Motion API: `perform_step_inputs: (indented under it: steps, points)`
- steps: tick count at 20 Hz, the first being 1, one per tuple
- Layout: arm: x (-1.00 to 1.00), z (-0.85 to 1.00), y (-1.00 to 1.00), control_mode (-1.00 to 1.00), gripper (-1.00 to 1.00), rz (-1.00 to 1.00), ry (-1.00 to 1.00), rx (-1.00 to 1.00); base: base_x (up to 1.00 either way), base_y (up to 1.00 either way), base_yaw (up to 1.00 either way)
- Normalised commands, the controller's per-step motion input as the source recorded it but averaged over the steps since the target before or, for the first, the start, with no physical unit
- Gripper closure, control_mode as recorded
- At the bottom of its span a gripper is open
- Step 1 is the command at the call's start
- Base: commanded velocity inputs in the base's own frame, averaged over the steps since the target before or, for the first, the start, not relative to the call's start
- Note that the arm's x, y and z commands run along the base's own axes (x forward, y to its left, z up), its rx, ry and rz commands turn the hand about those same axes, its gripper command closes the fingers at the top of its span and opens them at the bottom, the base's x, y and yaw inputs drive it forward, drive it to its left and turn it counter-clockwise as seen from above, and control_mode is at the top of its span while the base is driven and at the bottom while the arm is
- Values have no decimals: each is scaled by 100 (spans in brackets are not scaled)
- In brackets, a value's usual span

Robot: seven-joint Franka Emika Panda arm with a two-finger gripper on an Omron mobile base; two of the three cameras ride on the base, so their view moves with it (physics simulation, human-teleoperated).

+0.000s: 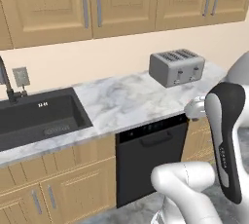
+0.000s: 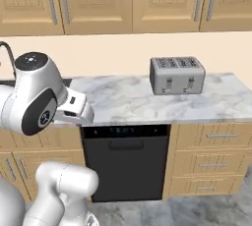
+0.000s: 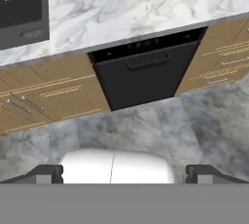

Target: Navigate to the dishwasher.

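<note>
1. At the far left, a dark sink (image 1: 39,116) is set into the marble counter (image 1: 126,99), with a faucet (image 1: 6,79) behind it.
2. Below the counter, right of the sink, the dishwasher (image 2: 125,163) stands between tan cabinet doors (image 1: 73,189) and drawers (image 2: 211,163); its flat black front faces the robot, and its bar handle (image 2: 127,146) runs horizontally, left to right.
3. Farther right, a silver toaster (image 2: 177,75) sits on the counter against the wall.
4. The gripper (image 3: 124,173) is open, its fingertips (image 3: 48,173) well apart above the grey floor (image 3: 146,125).
</note>
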Motion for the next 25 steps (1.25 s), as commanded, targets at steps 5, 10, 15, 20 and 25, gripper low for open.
perform_step_inputs:
  steps: [5, 10, 15, 20, 25]
  points:
    - [0, 0, 0, 100, -100, 0, 0, 0, 74, -63, 38]
    - [0, 0, 0, 100, -100, 0, 0, 0, 46, -81, 34]
    - [0, 0, 0, 100, -100, 0, 0, 0, 42, -40, 14]
    - [0, 0, 0, 100, -100, 0, 0, 0, 43, -8, 3]
    - [0, 0, 0, 100, -100, 0, 0, 0, 51, 0, 0]
